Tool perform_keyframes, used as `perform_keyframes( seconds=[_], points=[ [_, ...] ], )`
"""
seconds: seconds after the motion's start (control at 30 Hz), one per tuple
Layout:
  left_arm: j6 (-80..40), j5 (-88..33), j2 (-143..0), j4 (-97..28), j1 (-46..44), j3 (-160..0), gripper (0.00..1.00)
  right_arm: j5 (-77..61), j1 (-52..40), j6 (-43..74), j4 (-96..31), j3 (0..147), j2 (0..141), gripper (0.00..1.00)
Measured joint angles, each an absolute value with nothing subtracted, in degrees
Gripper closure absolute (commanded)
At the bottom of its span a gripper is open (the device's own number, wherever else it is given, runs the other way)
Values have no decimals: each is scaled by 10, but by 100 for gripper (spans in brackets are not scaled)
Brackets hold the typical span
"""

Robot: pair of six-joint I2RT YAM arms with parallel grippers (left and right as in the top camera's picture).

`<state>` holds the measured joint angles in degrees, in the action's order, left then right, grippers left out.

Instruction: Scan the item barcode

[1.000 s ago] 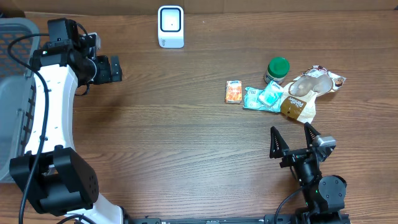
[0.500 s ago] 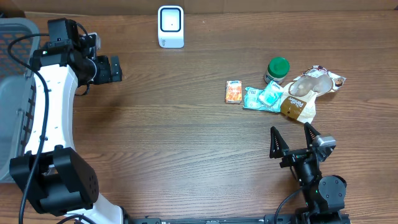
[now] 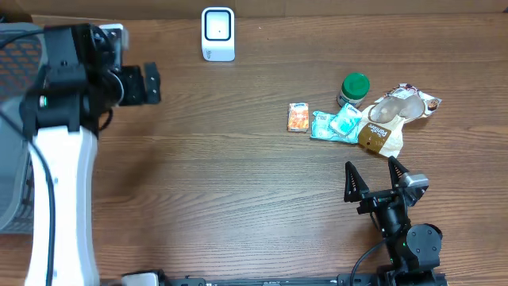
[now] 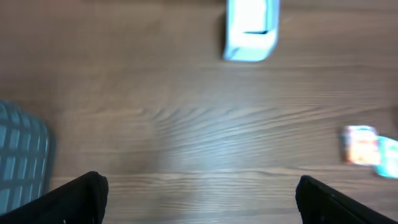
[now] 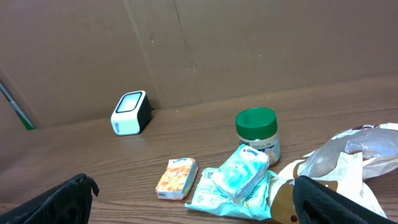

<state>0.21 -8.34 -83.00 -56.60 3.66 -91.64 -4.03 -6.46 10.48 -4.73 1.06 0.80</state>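
The left pincer and right pincer are open and empty, ready to bring the orange packet to the scanner.

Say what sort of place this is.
Probably a lab bench staged as a shop checkout: a white barcode scanner stands on the wooden table, small groceries such as a green-lidded jar and an orange packet lie nearby, a grey basket sits at the edge, and cardboard forms the backdrop.
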Motion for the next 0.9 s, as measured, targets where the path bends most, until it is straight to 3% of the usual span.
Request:
perform_keyframes(
  seconds=[0.23, 0.5, 0.9],
  points=[
    [2, -84, -691, -568, -50, -825, 1, -41, -65, 105, -47, 11, 8, 0],
    [3, -64, -554, -554, -60, -692, 1, -40, -65, 105, -48, 11, 8, 0],
    [20, -47, -330, -97, -60, -366, 1, -40, -65, 104, -47, 11, 8, 0]
  ],
)
